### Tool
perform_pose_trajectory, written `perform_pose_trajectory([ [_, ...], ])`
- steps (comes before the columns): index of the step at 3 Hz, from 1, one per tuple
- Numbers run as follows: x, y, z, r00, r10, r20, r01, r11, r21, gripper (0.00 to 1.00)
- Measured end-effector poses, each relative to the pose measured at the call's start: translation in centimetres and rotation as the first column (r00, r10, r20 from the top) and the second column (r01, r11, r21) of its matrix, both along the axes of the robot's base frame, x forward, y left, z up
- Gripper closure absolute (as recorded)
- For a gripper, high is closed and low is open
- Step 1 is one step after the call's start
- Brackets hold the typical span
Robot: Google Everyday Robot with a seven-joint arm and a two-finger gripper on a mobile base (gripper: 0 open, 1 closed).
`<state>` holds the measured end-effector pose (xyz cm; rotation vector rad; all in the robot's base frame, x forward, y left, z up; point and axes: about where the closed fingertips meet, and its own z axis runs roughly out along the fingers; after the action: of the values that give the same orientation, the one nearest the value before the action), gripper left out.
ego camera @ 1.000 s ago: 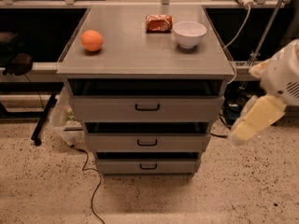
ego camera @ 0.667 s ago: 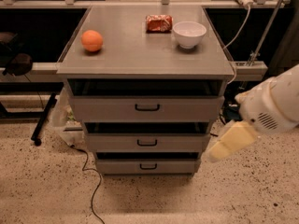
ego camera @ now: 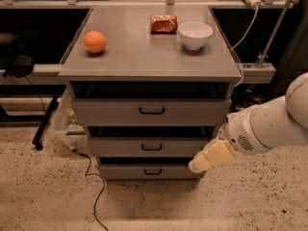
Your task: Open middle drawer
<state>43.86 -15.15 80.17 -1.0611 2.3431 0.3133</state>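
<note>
The middle drawer [ego camera: 151,147] is the second of three grey flat fronts in the grey cabinet [ego camera: 77,71], with a small black bar handle [ego camera: 152,148]. It stands about flush with the drawers above and below it. My gripper [ego camera: 198,165] reaches in from the right on a white arm [ego camera: 269,126]. Its cream tip is low at the cabinet's right side, in front of the right end of the lowest drawer [ego camera: 153,171], below and right of the middle handle.
On the cabinet top lie an orange [ego camera: 95,41], a red snack bag [ego camera: 163,23] and a white bowl [ego camera: 195,34]. A black cable [ego camera: 96,191] trails on the speckled floor at the lower left. A black stand leg [ego camera: 43,124] is at the left.
My arm has swung down and to the left, from beside the cabinet's right side to the lower right corner of the drawer fronts. The drawers have not moved.
</note>
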Motion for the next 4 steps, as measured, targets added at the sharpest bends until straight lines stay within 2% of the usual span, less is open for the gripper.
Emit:
perform_pose_trajectory([
  [1,0.0,0.0,0.0,1.0000,0.000,0.000,0.000,1.000,0.000,0.00],
  [2,1.7,0.1,-1.8,0.9997,-0.010,0.022,0.008,0.997,0.074,0.00],
  [3,4.4,0.9,-5.8,0.9994,-0.011,0.034,0.005,0.985,0.172,0.00],
  [4,6.8,1.6,-9.8,0.9979,-0.051,0.040,0.039,0.966,0.255,0.19],
])
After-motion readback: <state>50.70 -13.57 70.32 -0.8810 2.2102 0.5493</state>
